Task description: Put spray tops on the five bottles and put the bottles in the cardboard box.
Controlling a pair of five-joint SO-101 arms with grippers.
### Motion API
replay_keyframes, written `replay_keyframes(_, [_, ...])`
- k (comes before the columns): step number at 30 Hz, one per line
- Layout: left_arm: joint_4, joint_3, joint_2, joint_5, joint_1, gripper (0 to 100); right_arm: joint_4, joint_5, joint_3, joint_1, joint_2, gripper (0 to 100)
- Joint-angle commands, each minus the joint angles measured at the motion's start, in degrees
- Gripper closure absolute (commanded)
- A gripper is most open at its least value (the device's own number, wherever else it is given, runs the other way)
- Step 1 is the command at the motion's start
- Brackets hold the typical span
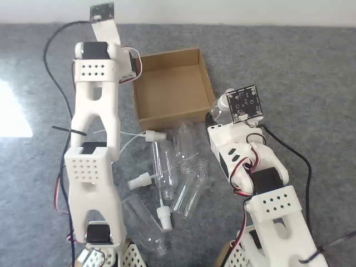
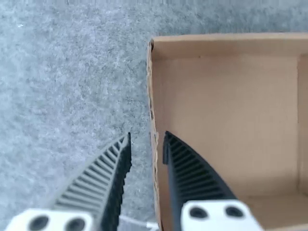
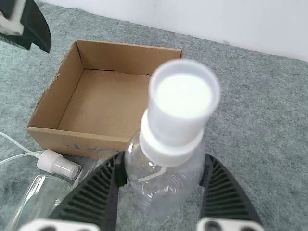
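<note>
One bottle [image 3: 166, 190] is capped and in my right gripper [image 3: 163, 161]: jaws closed on its body just under the spray top [image 3: 180, 103]. It sits just beside the cardboard box [image 3: 62, 132], outside the wall on my right arm's side, not over the opening.

My left gripper [image 2: 147, 139] is part-open, astride the opposite box wall, one finger inside and one over the table. Nothing in it, and I see no pinch on the wall.

Step in hand, as I judge it: drop this one in.
- Lift first; the bottle base must clear the rim or it shoves the box.
- Carry it over the box's bare floor toward a corner, to save room for the rest.
- Lower close to the floor before opening, since a clear plastic bottle likely bounces and rolls.
- Left could nip the wall to brace the box.

Four loose bottles [image 1: 166, 161] lie between the arms, with loose tops [image 1: 140, 181] among them.
</note>
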Motion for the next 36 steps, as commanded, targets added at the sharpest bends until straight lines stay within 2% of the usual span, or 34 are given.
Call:
replay_keyframes(1, [-2.9, -2.42, 2.02, 0.79, 0.35, 90, -0.04, -0.35, -0.7, 0.22, -0.66, 88.4])
replay_keyframes(8, [-3.34, -2.42, 6.42, 0.62, 0.26, 90, -0.22, -0.35, -0.7, 0.22, -0.66, 88.4])
replay_keyframes(14, [-2.99, -2.24, 7.47, 0.44, 1.23, 99, -0.13, -0.35, -0.7, 0.22, -0.66, 88.4])
replay_keyframes(18, [-2.99, -1.89, 7.56, -3.34, 2.2, 99, -0.22, -0.35, -0.7, 0.22, -0.66, 88.4])
replay_keyframes(23, [-2.9, -0.75, 7.47, -4.22, 3.78, 99, -0.13, -0.35, -0.7, 0.22, -0.66, 88.4])
replay_keyframes(36, [-2.9, -0.75, 6.95, -15.47, 6.51, 99, -0.13, -0.26, -0.79, 0.4, -0.75, 88.4])
